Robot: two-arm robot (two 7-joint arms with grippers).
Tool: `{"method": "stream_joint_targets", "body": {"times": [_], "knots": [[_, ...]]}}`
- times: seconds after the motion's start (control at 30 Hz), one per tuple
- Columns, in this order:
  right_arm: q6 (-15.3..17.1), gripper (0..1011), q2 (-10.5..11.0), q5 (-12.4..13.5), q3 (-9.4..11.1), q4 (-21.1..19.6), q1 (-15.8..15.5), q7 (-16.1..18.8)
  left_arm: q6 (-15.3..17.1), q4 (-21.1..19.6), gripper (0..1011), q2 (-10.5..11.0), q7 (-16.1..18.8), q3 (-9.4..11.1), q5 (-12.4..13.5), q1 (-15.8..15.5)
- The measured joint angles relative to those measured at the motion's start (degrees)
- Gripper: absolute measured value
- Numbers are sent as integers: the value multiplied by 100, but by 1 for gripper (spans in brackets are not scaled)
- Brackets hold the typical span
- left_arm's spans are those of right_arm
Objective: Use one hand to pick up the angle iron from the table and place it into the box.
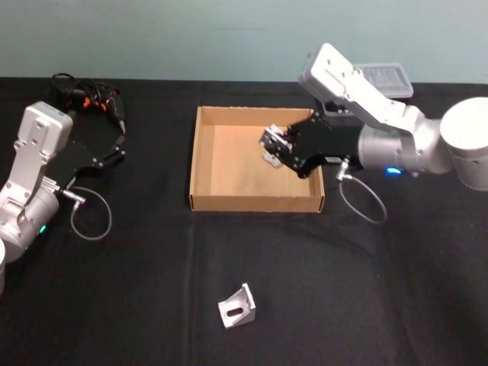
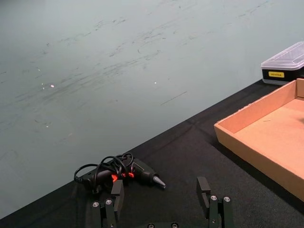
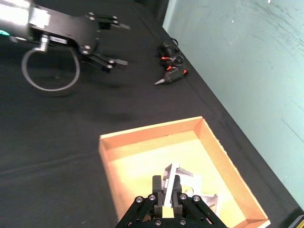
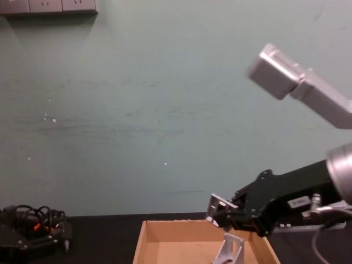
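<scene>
Broadly, the black table carries everything. The cardboard box sits at its middle, toward the far edge, with its top open. The right gripper, on its silver arm, reaches in from the right over the far right part of the box. Its fingers are clamped on a metal bracket, which is held up off the box floor. The left gripper sits near the table's left edge, its fingers spread wide with nothing between them. A black case with a clear lid stands at the far edge, behind the box's far right corner. A black corded tool with red bits lies toward the far left corner. A second bracket stands on the right half of the box floor, just below the gripper. A third bracket lies on the table near the near edge, well apart from the box.
</scene>
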Motion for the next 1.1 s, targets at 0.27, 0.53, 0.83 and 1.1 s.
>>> {"method": "stream_joint_targets", "body": {"times": [0.27, 0.53, 0.83, 1.1], "knots": [[-156, 121, -540, -261, -170, 896, 348, -19, 0, 0, 1000, 0, 0, 0, 0, 0], [-261, 121, -946, -330, -218, 1626, 525, 41, 0, 0, 1000, 0, 0, 0, 0, 0], [-303, 121, -1141, -388, -238, 2002, 596, 88, 0, 0, 1000, 0, 0, 0, 0, 0], [-275, 121, -1207, -449, -247, 2110, 609, 124, 0, 0, 1000, 0, 0, 0, 0, 0]]}}
